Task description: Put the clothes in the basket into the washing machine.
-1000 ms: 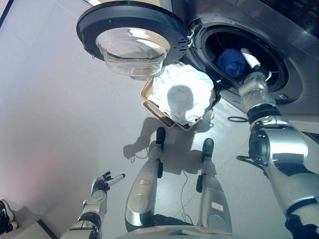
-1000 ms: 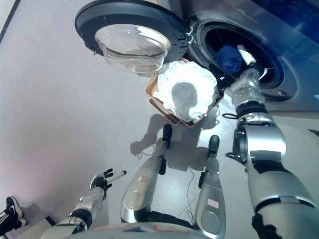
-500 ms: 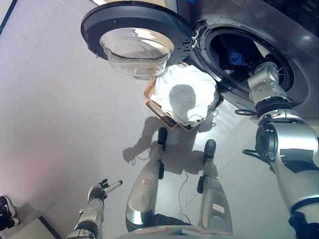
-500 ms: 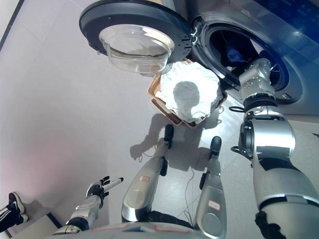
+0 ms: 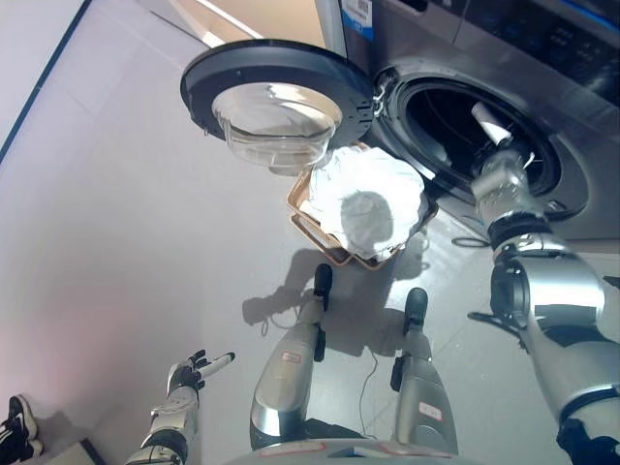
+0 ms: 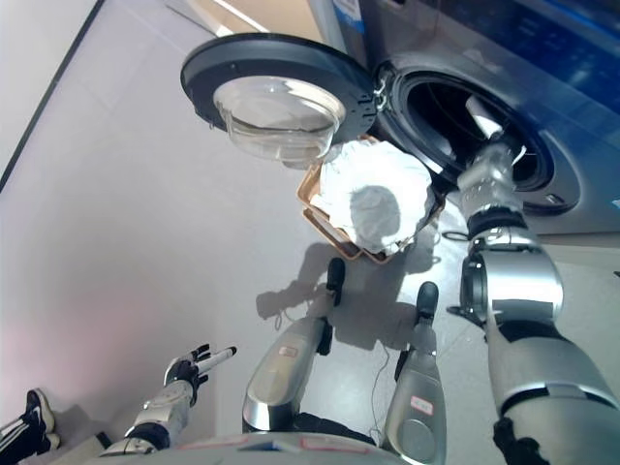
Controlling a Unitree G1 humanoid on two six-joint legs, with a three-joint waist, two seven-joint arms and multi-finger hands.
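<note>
A tan basket [image 5: 310, 231] stands on the floor in front of the washing machine [image 5: 552, 68] and is heaped with white clothes [image 5: 370, 199]. The machine's round door [image 5: 281, 95] hangs open to the left, above the basket. The drum [image 5: 448, 118] looks dark, and no garment shows in it. My right hand [image 5: 496, 145] is at the drum's mouth with a white-tipped finger held straight into the opening, and it holds nothing. My left hand [image 5: 197, 370] hangs low at the lower left with relaxed fingers, far from the basket.
The open door overhangs the basket's far side. A person's shoe [image 5: 14, 433] shows at the lower left corner. A pale wall or cabinet edge [image 5: 242, 15] runs behind the door. Grey floor [image 5: 116, 223] spreads to the left.
The blue garment seen in the drum by my right hand a second ago no longer shows. My right hand has drawn back to the drum's mouth. The camera has shifted.
</note>
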